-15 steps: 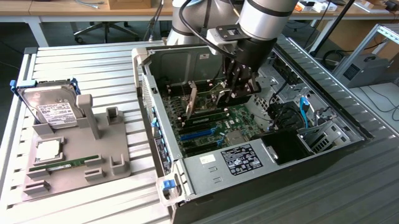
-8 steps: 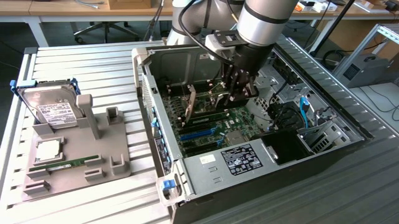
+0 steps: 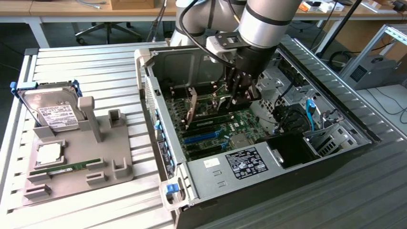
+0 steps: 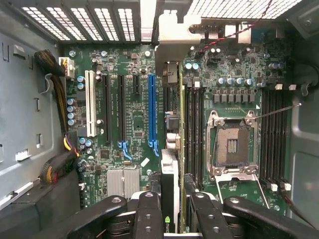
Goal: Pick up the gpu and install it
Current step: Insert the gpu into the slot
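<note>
The gpu (image 4: 169, 169) is clamped edge-on by the gripper (image 4: 173, 206), inside the open computer case (image 3: 205, 175) above the motherboard (image 4: 124, 144), just beside the blue slot (image 4: 152, 109), not seated. Risk judged: with misalignment, the edge connector could be pressed onto board components, or the bracket snagged on the case wall, tilting the card.
</note>
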`<state>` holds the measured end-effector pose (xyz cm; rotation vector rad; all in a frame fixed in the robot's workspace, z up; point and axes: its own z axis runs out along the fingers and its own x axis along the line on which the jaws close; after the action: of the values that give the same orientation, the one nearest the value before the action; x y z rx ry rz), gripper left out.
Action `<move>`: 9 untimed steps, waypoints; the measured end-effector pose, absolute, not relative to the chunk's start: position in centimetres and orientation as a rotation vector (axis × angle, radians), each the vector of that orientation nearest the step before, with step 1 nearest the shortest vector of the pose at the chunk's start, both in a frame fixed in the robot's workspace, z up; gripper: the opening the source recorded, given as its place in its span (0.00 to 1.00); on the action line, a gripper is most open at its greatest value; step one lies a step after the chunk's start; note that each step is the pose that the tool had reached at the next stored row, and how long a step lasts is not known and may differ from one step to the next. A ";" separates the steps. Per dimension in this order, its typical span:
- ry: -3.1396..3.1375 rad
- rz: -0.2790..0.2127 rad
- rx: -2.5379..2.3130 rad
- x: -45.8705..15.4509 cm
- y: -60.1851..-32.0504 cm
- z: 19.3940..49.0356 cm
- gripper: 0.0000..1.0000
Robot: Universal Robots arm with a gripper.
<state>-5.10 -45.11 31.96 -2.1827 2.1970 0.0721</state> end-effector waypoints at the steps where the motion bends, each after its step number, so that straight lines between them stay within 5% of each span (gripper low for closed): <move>1: 2.197 0.072 -2.183 -5.2 -45.1 32.0 0.27; 9: 2.197 0.072 -2.183 -6.0 -45.1 32.0 0.27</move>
<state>-6.01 -45.11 31.96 -2.1828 2.1971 0.0721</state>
